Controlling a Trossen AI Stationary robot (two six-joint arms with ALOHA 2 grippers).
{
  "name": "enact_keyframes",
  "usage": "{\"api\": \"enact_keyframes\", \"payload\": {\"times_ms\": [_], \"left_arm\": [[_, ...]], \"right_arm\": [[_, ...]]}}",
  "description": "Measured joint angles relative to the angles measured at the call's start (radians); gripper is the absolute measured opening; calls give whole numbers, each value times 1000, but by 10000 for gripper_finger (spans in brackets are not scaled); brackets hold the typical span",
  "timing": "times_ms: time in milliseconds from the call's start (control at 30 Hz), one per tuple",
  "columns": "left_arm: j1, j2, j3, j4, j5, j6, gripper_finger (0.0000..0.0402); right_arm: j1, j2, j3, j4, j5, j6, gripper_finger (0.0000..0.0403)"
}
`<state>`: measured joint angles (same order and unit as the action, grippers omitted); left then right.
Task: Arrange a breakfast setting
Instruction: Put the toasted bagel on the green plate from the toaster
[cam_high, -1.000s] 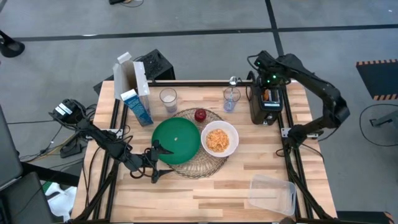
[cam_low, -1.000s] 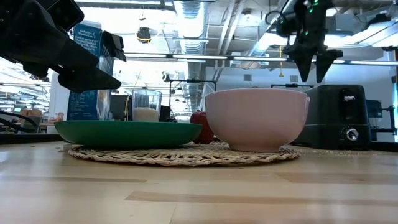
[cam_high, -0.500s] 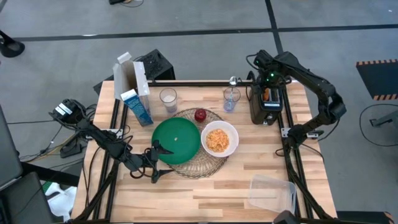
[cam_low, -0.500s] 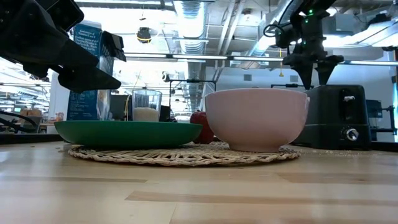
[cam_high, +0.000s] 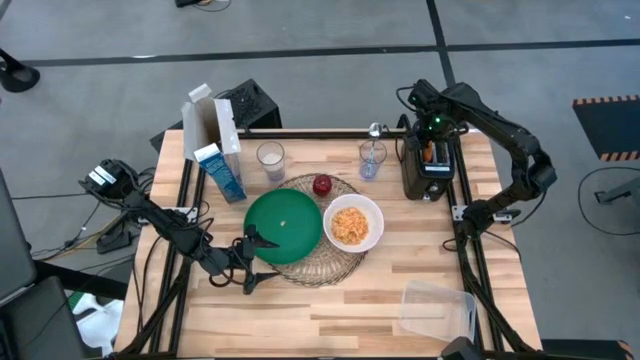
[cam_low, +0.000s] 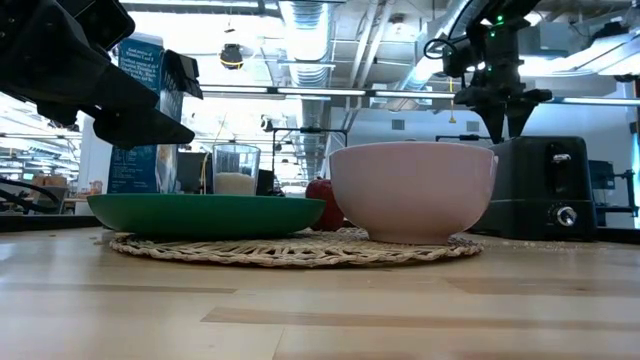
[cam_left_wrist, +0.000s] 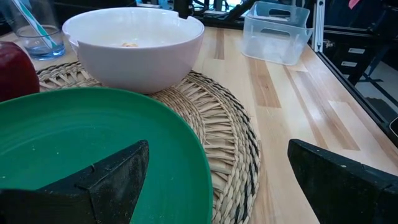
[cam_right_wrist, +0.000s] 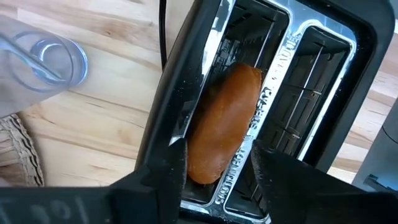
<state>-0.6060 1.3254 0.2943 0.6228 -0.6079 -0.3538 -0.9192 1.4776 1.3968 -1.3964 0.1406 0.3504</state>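
A pale brown bagel (cam_right_wrist: 225, 118) stands on edge in the left slot of the black toaster (cam_high: 428, 172) at the table's far right. My right gripper (cam_right_wrist: 216, 157) is open just above it, one finger on each side of the bagel's end. I cannot tell whether they touch. A green plate (cam_high: 283, 227) and a white bowl (cam_high: 353, 222) rest on the round woven mat (cam_high: 322, 268), with a red apple (cam_high: 322, 185) behind them. My left gripper (cam_high: 254, 262) is open and empty, hovering over the plate's near-left rim (cam_left_wrist: 186, 143).
A blue-white carton (cam_high: 221, 171) and an open cardboard box (cam_high: 210, 124) stand at the far left. A glass of milk (cam_high: 270, 160) and a clear glass with a spoon (cam_high: 372, 159) stand behind the mat. A clear plastic tub (cam_high: 437, 311) lies at the near right.
My right gripper has come down toward the toaster's slot, its fingers still spread, and now stands about the bagel's top.
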Motion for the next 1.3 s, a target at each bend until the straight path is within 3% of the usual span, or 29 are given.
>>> {"api": "enact_keyframes", "payload": {"times_ms": [200, 800, 1300], "left_arm": [[0, 0, 0, 0, 0, -1, 369], [0, 0, 0, -3, -1, 5, 369], [0, 0, 0, -5, -1, 3, 369]], "right_arm": [[-8, 0, 0, 0, -1, 0, 186], [-5, -2, -81, 63, -12, -22, 191], [-5, -1, -82, 73, -13, -34, 127]]}}
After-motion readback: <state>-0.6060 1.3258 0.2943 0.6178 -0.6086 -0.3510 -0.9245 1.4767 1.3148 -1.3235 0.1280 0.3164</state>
